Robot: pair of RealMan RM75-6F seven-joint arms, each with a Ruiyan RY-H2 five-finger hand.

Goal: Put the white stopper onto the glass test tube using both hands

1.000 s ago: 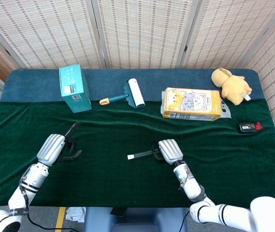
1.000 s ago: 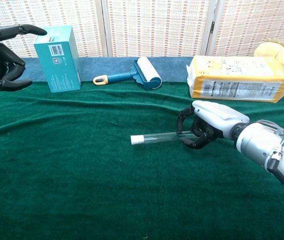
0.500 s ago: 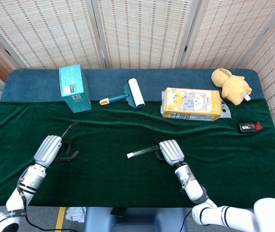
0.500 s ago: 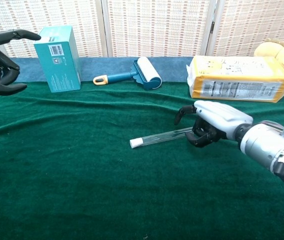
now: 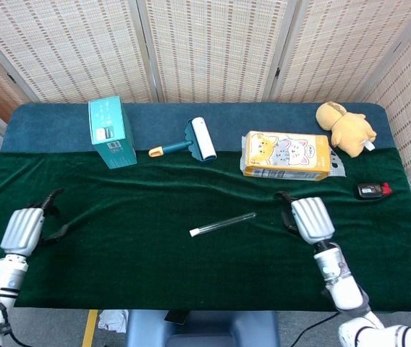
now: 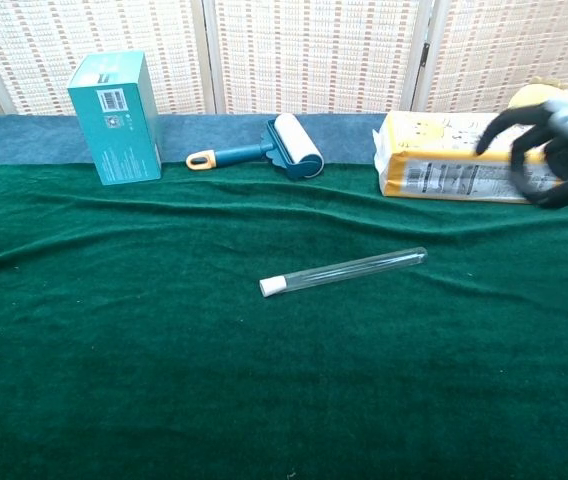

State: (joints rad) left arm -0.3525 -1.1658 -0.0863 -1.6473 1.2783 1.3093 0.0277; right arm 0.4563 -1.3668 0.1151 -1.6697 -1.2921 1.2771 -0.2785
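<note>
The glass test tube (image 5: 226,223) (image 6: 354,268) lies flat on the green cloth near the table's middle, with the white stopper (image 5: 195,232) (image 6: 273,286) on its left end. Nothing touches it. My right hand (image 5: 311,218) (image 6: 548,143) holds nothing, fingers apart, well to the right of the tube. My left hand (image 5: 24,228) is at the table's left edge, fingers apart and empty, and shows only in the head view.
A teal box (image 5: 111,131) stands at the back left. A lint roller (image 5: 197,140) lies at the back centre. A yellow cat-print package (image 5: 286,155) and a plush toy (image 5: 345,126) are at the back right, with a small black device (image 5: 373,190) beside them.
My right hand let go of the test tube and drew away to the right. The tube now lies free on the cloth. My left hand pulled back to the left edge.
</note>
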